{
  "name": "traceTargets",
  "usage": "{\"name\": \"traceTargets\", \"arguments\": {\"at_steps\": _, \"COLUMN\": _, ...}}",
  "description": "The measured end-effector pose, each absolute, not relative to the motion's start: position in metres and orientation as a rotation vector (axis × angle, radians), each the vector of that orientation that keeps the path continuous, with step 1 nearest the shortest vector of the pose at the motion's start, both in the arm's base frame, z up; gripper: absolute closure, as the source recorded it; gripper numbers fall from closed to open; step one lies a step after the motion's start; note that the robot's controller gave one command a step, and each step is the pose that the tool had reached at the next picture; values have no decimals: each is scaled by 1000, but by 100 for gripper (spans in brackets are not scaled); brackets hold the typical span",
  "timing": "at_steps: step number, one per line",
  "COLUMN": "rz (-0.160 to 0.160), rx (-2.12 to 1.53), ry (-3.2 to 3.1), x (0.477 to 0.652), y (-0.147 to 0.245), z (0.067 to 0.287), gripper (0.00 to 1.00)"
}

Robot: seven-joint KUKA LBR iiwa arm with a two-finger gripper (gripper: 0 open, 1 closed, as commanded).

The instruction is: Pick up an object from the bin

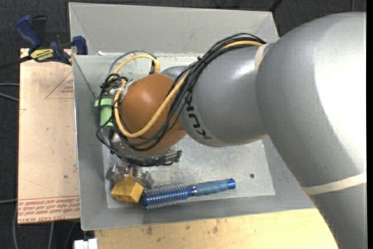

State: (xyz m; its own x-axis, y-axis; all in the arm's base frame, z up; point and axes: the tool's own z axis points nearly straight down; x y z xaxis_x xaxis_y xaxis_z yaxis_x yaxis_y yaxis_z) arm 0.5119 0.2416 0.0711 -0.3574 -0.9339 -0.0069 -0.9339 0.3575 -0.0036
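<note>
My gripper [129, 172] is low in the bin's front left corner, mostly hidden under the wrist. A small yellow block [127, 190] lies right in front of it, touching or nearly touching its metal tip. Whether the block is held I cannot tell. A blue hairbrush [187, 191] with a bristled head and a smooth handle lies along the front wall, its bristle end next to the yellow block.
The arm and its orange wrist cover with cables hang over the left and middle of the bin. The bin's left and front walls are close to the gripper. Bare floor shows at the right, behind the brush handle.
</note>
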Motion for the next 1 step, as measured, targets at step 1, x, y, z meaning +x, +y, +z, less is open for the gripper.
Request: {"name": "traceTargets", "arguments": {"at_steps": 1, "rz": 0, "rx": -1770, "ry": 2582, "x": 514, "y": 243, "z": 196, "gripper": 100}}
